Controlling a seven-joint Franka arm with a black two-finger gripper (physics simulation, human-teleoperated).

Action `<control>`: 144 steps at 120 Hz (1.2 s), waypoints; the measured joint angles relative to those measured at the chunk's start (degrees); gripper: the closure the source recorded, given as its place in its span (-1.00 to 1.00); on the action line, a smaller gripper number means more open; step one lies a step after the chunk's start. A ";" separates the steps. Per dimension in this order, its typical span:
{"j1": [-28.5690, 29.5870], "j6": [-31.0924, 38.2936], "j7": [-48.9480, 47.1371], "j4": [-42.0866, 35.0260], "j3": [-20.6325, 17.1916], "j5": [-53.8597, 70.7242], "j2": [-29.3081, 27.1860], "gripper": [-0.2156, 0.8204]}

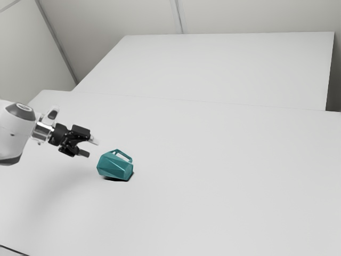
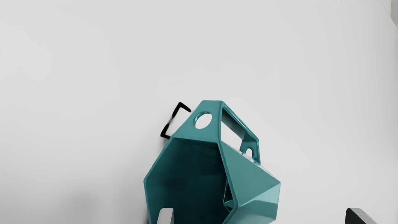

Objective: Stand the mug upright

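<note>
The mug (image 1: 114,166) lies on its side on the table (image 1: 213,186), just beside the gripper (image 1: 89,148), toward the exterior view's right. Its mouth (image 2: 186,174) faces the gripper, and its handle (image 2: 216,124) points upward and away from the table. The two fingers (image 2: 166,216) stand wide apart, with nothing pinched between them. In the wrist view one fingertip overlaps the mouth, while the other is well past the side of the mug. I cannot tell from this whether any finger touches it.

So I judge that the step in hand is the approach, before the grasp, and the turning upright is not begun. The next move, I think, should bring the gripper more in line with the mug, so that one finger comes on each side of the body or of the handle. Then it should close, lift a little and turn the mouth to the top. If it closes off the middle, the mug may roll or slip away.

The mug is teal and rather glossy, perhaps of glazed ceramic or hard plastic. Its body is made of flat, angular facets, which meet at sharp edges. The mouth has many corners, and inside it is very dark. The handle is an angular band with a round hole near the mouth. The table is pale, smooth and matt.
</note>
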 joint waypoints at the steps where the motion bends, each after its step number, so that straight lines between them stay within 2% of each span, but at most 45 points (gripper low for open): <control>1: 0.02 0.00 0.10 0.00 0.00 -0.07 0.08 -0.58; 88: 0.10 -0.77 5.35 0.10 -0.24 -7.71 5.63 -0.58; 144: -0.01 -1.06 7.26 -0.16 -3.14 -10.72 6.35 -0.58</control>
